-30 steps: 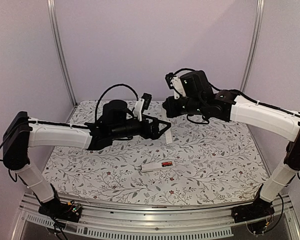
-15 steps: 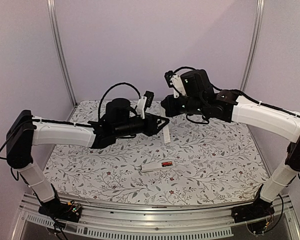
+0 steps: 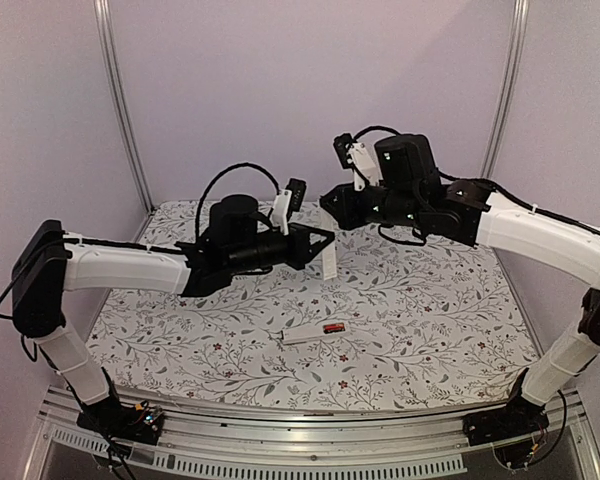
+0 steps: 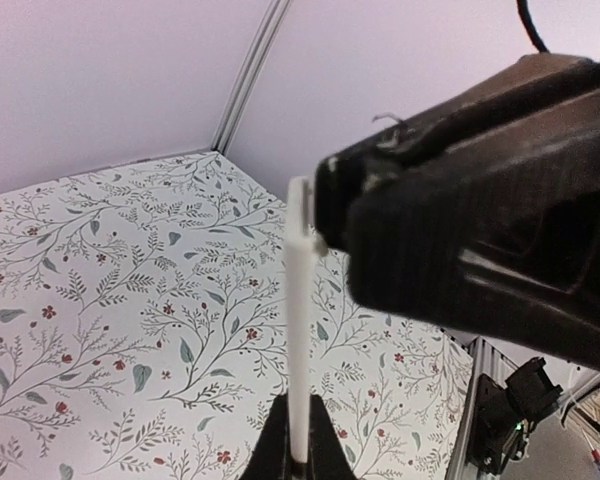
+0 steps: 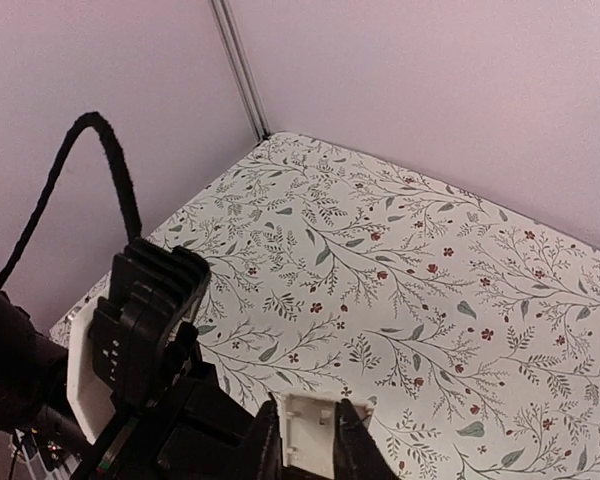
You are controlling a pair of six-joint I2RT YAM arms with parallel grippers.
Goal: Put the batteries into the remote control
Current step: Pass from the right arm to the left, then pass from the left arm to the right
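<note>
Top cam: L gripper (image 3: 323, 250) clenched on the remote control (image 3: 329, 262), which is held steeply on end above the floral table (image 3: 430, 300) ctr. R gripper (image 3: 326, 204) is letting go of its upper end. A battery (image 3: 333, 328) lies nearer the table's front edge, right by a white strip (image 3: 302, 336).
L wrist: remote control rises from own jaws, R gripper on top.
R wrist: white end at the parting jaws, high over the table.

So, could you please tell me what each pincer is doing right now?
Left pincer: closed on the slim white bar, held off the table.
Right pincer: opening, letting go of the same bar's upper end.
</note>
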